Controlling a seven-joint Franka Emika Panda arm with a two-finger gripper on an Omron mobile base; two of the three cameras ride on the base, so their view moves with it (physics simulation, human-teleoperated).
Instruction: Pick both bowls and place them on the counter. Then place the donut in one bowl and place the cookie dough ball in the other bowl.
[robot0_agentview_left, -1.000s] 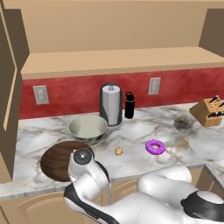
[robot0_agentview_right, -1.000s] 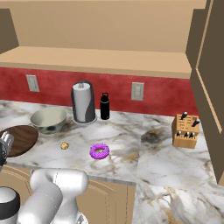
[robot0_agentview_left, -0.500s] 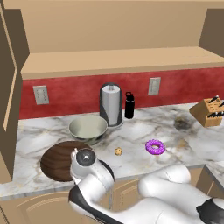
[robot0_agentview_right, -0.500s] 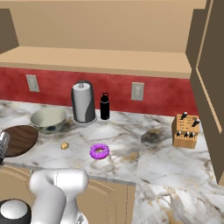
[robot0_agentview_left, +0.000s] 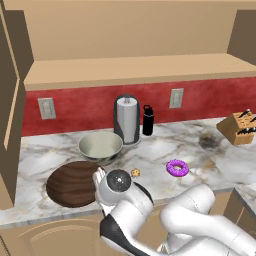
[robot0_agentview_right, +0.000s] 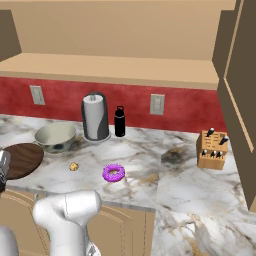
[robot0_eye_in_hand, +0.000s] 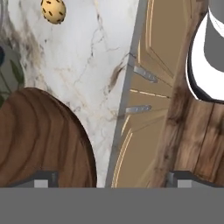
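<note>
Left base view: wooden bowl (robot0_agentview_left: 72, 182) and ceramic bowl (robot0_agentview_left: 100, 146) sit on the counter (robot0_agentview_left: 165, 145). Donut (robot0_agentview_left: 177, 167), likely soft and light, best pinched across its ring; cookie dough ball (robot0_agentview_left: 135, 173) lies clear beside it.

Right base view: paper towel holder (robot0_agentview_right: 96, 117), bottle (robot0_agentview_right: 119, 121) stand close together, knife block (robot0_agentview_right: 212, 149) well apart.

Hand view: gripper (robot0_eye_in_hand: 111, 180) over the counter edge, fingertips spread wide, empty.

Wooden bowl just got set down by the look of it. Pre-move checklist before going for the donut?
1. Wooden bowl flat on counter: ok.
2. Grey-green bowl upright on counter beside it: ok.
3. Donut on the marble, apart from everything: ok.
4. Cookie dough ball apart from both bowls: ok.
5. Gripper holds nothing, tips spread wide: ok.
6. Gripper clear of the wooden bowl's rim: cannot tell; one fingertip sits right at it in the hand view.
</note>
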